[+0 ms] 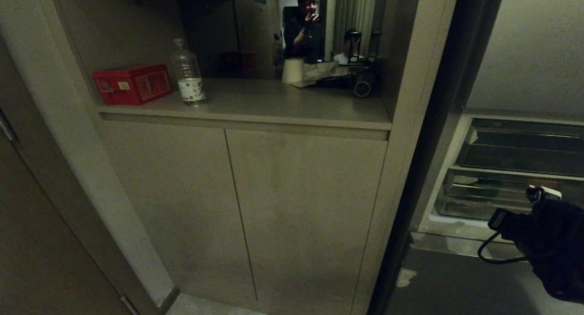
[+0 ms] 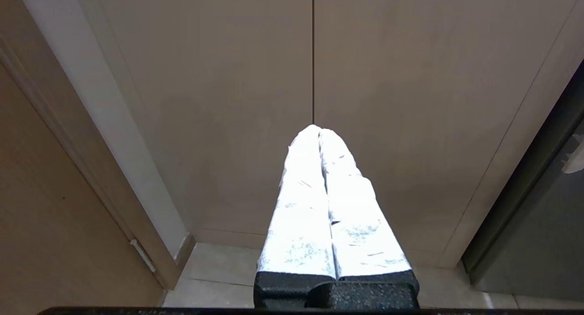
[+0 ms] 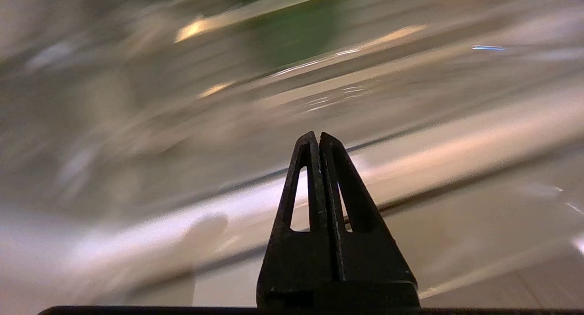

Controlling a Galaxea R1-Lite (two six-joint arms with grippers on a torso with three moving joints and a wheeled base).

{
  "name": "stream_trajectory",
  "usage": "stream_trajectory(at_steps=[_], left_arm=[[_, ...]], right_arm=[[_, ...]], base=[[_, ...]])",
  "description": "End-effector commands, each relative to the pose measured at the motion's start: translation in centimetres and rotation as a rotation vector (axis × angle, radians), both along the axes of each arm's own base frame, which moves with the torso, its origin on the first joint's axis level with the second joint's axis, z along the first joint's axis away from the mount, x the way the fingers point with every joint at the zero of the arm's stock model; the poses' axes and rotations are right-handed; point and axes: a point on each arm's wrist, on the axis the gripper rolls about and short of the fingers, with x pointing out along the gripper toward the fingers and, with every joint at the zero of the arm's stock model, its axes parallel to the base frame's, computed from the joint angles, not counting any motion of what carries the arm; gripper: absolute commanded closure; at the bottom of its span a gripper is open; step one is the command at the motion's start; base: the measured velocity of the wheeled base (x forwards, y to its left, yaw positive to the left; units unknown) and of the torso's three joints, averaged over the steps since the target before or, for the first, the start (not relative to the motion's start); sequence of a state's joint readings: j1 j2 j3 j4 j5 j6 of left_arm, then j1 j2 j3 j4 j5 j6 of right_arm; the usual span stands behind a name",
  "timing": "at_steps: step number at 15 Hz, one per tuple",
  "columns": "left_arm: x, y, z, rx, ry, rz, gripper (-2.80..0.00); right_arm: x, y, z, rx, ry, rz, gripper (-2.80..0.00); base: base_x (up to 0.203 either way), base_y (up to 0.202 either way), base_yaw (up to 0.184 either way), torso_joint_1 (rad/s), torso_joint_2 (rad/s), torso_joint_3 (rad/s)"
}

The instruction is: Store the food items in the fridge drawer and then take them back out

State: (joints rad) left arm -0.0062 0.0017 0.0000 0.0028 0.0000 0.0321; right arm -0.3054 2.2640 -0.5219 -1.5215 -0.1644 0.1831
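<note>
While the fridge stands open at the right edge of the head view, the fridge drawer (image 1: 479,194) sits low in the compartment at middle right, clear-walled, with something green dimly showing through it; what that is cannot be told. Above it lies a darker, flatter tray (image 1: 520,153). And there's the right gripper (image 3: 318,139), fingers pressed tight together and holding nothing, pointed at pale fridge surfaces that streak across its own camera, a green smear in the upper middle. In the head view only the dark bulk of the right arm (image 1: 547,242) shows, lower right, just before the drawer's front.

Over to the left gripper (image 2: 319,132): white-wrapped fingers closed on each other, empty, hanging in front of the seam between two cabinet doors (image 2: 313,55), parked well away from the action.

Further out, upper left of the head view, a red box (image 1: 132,84) and a clear bottle (image 1: 187,73) stand beside each other on the cabinet shelf (image 1: 273,107). A mirror behind reflects a person with a hand raised.

Where are we in the task? Hard to call. Neither gripper carries food, and whether the drawer holds stored items is unclear, so storing may be done or barely begun, with taking out to come.
</note>
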Motion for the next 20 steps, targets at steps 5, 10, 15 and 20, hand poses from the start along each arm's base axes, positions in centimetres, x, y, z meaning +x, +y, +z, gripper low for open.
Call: stream_trajectory(at_steps=[5, 10, 15, 20], left_arm=[[0.0, 0.0, 0.0, 0.0, 0.0, 0.0, 0.0], [0.0, 0.0, 0.0, 0.0, 0.002, 0.0, 0.0], [0.0, 0.0, 0.0, 0.0, 0.002, 0.0, 0.0], [0.0, 0.0, 0.0, 0.0, 0.002, 0.0, 0.0]], right_arm=[[1.3, -2.2, -1.3, -0.023, -0.018, -0.196, 0.0], [1.9, -4.0, -0.2, -0.013, -0.1, -0.231, -2.8], [1.5, -5.8, 1.5, -0.026, -0.16, -0.254, -2.8], [2.7, -7.3, 2.1, -0.056, -0.213, -0.252, -2.8]], base=[[0.0, 0.0, 0.0, 0.0, 0.0, 0.0], [0.0, 0.0, 0.0, 0.0, 0.0, 0.0], [0.0, 0.0, 0.0, 0.0, 0.0, 0.0], [0.0, 0.0, 0.0, 0.0, 0.0, 0.0]])
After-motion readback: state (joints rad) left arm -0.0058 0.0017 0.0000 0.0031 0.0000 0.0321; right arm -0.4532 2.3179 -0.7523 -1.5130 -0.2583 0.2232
